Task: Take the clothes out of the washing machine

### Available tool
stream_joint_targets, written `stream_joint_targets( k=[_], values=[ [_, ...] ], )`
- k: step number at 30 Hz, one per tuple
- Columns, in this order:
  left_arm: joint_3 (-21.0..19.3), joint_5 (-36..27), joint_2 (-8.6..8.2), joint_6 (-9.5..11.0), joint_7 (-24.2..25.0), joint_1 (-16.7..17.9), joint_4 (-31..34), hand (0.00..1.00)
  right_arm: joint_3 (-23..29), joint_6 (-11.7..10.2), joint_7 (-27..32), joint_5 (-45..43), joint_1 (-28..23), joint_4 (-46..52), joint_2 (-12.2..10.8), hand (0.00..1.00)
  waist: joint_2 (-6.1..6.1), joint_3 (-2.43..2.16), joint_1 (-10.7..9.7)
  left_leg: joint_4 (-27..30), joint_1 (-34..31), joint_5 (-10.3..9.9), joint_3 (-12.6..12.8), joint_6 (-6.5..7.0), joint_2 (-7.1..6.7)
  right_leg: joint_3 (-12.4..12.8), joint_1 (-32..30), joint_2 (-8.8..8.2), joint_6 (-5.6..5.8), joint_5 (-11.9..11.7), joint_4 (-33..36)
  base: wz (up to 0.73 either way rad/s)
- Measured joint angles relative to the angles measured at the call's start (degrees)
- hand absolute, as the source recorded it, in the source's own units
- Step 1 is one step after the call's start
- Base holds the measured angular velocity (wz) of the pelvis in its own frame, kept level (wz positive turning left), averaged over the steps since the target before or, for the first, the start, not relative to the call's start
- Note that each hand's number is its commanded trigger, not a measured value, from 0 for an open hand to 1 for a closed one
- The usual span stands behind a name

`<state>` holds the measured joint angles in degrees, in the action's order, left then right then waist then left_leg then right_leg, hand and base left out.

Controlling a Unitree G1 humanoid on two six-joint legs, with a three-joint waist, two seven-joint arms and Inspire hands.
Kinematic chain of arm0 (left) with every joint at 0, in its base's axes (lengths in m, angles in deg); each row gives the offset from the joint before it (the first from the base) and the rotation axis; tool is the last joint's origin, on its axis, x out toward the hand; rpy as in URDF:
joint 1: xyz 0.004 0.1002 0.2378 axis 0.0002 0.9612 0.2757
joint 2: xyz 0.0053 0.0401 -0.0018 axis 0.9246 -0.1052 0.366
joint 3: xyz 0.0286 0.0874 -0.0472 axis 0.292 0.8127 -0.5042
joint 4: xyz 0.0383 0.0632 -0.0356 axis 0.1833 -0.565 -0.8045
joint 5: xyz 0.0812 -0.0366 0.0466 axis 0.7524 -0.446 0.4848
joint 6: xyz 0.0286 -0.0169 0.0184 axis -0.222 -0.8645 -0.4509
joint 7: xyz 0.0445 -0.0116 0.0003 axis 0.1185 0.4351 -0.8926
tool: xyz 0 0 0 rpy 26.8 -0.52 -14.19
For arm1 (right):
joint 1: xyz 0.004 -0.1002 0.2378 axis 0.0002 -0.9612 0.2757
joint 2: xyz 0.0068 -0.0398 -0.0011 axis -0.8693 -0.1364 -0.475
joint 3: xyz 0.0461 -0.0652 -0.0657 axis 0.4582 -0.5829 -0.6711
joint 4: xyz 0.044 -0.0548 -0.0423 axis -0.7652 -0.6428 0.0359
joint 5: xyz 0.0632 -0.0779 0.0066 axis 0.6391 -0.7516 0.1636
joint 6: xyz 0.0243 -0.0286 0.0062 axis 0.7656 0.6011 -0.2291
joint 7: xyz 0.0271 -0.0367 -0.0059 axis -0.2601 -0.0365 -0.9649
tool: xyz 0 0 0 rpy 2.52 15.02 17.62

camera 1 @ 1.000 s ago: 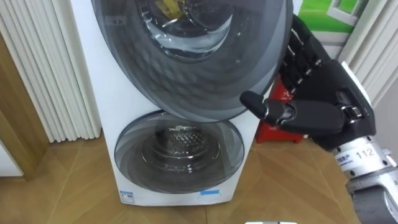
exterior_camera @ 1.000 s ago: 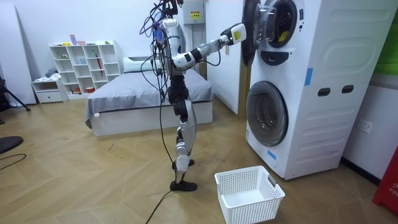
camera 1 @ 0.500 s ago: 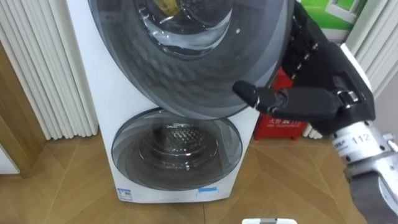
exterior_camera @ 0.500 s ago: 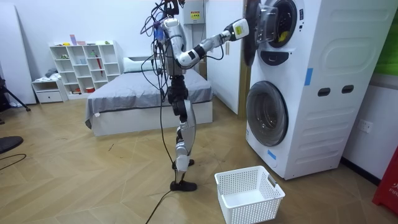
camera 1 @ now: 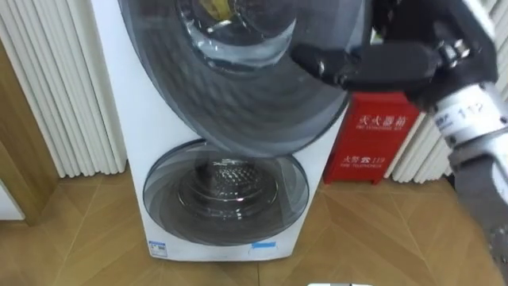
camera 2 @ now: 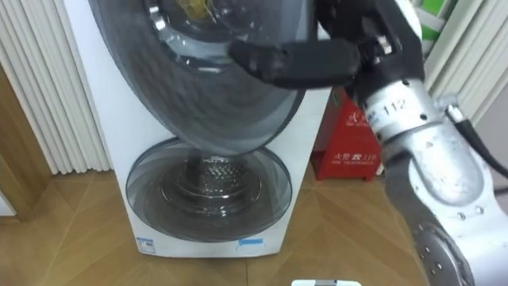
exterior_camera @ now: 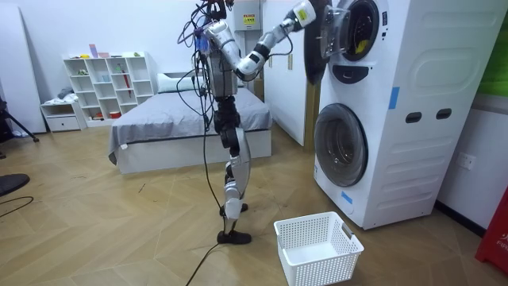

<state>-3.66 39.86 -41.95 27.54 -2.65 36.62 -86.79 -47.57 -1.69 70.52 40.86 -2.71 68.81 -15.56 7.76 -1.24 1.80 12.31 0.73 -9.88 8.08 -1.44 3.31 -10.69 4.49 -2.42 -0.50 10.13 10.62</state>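
The robot is standing in front of the stacked washing machine (exterior_camera: 421,103) with its right robot hand (camera 1: 413,52) raised to the rim of the upper door (camera 1: 238,103). The thumb (camera 1: 317,59) is lying straight across the door's smoky front. The fingers are running up past the door's edge, so I cannot tell whether they are hooking round it or just resting there.

The clothes are not out yet. A yellow garment (exterior_camera: 361,46) is sitting inside the upper drum.

To my mind the job right now is getting that door wide open. The robot should be pulling at the rim, following the arc of the hinge, and clearing the opening before any reach inside.

The room view is giving what the head camera cannot. It shows the door standing ajar from the machine, the drum mouth with the yellow piece in it, and a white basket (exterior_camera: 317,248) waiting on the floor at the machine's foot. The eye views are offering the close-up instead. There I see the thumb against the door, the shut lower door (camera 1: 226,195), and a red box (camera 1: 373,143) beside the machine.
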Motion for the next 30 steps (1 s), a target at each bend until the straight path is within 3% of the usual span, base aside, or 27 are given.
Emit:
stream_joint_targets(
  k=[3,9,16,30],
  values=[
    [0.0,0.0,0.01,-0.1,0.0,-0.9,0.1,0.00,-1.5,-1.7,-1.5,2.9,0.9,1.2,0.0,0.00,0.20,0.19,0.0,0.5,-0.1,-0.1,-1.5,-0.12,-0.06,-0.7,0.7,0.07,0.02,0.0,-0.1,0.25],
    [0.0,0.1,0.03,-0.2,0.0,-2.1,0.8,0.00,-6.0,-4.9,-9.7,8.9,0.9,2.2,0.1,0.00,-0.61,0.75,0.7,0.8,-0.1,-0.3,-2.4,-0.30,0.06,-0.7,1.4,0.29,0.02,0.0,-0.1,0.07],
    [0.0,0.1,0.31,-0.2,0.0,-2.5,0.9,0.00,-8.0,-5.0,-16.6,13.5,0.9,2.0,0.3,0.00,-0.85,0.93,1.7,0.9,-0.4,-0.3,-2.4,-0.28,0.03,-0.9,1.3,0.29,0.02,0.0,-0.1,0.01],
    [0.0,0.0,-0.14,-0.9,0.0,-2.5,1.8,0.00,-8.0,-5.2,-20.5,13.1,-4.0,1.5,0.3,0.00,-1.10,1.10,2.6,0.8,-0.4,-0.3,-3.3,-0.36,0.00,-0.7,1.5,0.46,0.02,0.0,-0.1,0.02]
  ],
)
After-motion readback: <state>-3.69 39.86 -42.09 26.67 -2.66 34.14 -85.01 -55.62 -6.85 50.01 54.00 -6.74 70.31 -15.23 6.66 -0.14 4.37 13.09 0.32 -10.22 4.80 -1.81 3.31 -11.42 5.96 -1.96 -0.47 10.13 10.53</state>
